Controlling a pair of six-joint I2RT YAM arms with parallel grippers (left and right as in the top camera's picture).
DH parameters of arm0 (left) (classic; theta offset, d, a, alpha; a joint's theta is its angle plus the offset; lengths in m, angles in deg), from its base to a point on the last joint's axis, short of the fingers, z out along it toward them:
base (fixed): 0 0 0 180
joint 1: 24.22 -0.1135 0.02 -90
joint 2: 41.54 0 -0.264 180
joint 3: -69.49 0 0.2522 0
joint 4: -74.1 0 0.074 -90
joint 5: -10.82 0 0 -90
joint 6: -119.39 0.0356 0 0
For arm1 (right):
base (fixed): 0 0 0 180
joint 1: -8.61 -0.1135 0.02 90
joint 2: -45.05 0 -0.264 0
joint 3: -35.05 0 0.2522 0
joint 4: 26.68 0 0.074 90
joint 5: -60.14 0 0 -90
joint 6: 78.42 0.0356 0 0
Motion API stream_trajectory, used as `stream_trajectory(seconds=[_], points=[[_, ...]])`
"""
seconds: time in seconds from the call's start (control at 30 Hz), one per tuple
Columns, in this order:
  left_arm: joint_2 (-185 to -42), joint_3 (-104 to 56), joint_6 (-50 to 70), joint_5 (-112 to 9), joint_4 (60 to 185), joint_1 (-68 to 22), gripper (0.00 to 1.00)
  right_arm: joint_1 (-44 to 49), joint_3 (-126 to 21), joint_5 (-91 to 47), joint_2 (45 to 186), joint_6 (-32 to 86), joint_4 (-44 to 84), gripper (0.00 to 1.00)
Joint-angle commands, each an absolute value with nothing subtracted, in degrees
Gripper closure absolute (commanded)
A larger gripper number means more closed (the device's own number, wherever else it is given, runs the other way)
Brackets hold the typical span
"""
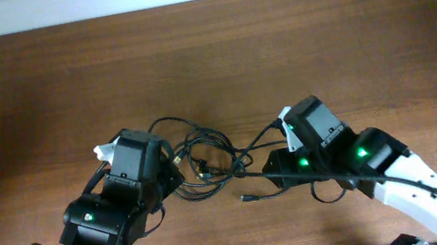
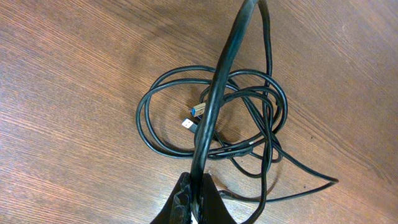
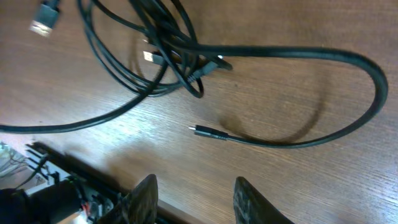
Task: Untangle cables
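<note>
From overhead the cables (image 1: 201, 166) lie as one knotted coil at the centre of the table (image 1: 205, 44), between the two arms, but the wrist bodies hide both sets of jaws. The left wrist view shows the left gripper (image 2: 198, 190) with jaws pinched on one strand, which rises thick and blurred to the top edge, crossing the coil beside a blue-tipped plug (image 2: 198, 111). In the right wrist view the right gripper (image 3: 194, 183) has jaws partly open and empty over bare wood, a small plug (image 3: 202, 130) lies loose nearby, and the coil is cut off at the upper left.
</note>
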State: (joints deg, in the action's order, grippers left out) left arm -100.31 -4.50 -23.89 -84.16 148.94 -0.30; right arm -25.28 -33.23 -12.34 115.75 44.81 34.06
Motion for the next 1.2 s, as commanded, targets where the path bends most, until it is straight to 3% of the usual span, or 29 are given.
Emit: stream_trajectory(seconds=[0.0,0.23,0.27,0.53,0.67,0.87,0.9,0.97,1.07,1.17], points=[[-99.74,-5.17,-22.78,-84.81,149.14,-0.32,1.00,-25.11,-32.95,-11.82,119.42,45.09,34.68,0.61],[-98.38,-5.17,-20.66,-84.48,150.56,-0.32,1.00,-25.11,-32.95,-11.82,125.87,45.09,31.70,0.61],[-97.79,-5.17,-20.59,-84.26,150.56,-0.32,1.00,-25.11,-32.95,-11.80,126.00,45.09,29.56,0.54],[-88.53,-5.17,-19.96,-83.24,149.84,-0.32,1.00,-25.63,-32.95,-6.53,126.13,45.07,11.49,0.44],[-86.60,-5.17,-19.98,-83.04,148.39,-0.32,1.00,-30.33,-32.92,-11.77,128.25,41.57,3.55,0.32],[-86.60,-5.17,-19.98,-80.37,147.98,-0.32,1.00,-34.77,-32.92,-16.01,140.69,40.55,-2.90,0.32],[-86.60,-5.17,-19.96,-80.40,147.98,-0.32,1.00,-34.77,-32.92,-16.23,143.05,40.55,-4.14,0.35],[-86.60,-5.17,-19.93,-80.40,148.22,-0.32,1.00,-34.77,-32.92,-17.22,146.90,40.55,-5.56,0.59],[-86.60,-5.17,-19.72,-80.53,148.42,-0.34,1.00,-34.72,-32.92,-20.12,148.38,40.53,-5.41,0.82],[-86.60,-5.17,-19.72,-82.17,148.44,-0.39,1.00,-33.15,-32.95,-20.87,148.38,40.55,-5.21,0.87]])
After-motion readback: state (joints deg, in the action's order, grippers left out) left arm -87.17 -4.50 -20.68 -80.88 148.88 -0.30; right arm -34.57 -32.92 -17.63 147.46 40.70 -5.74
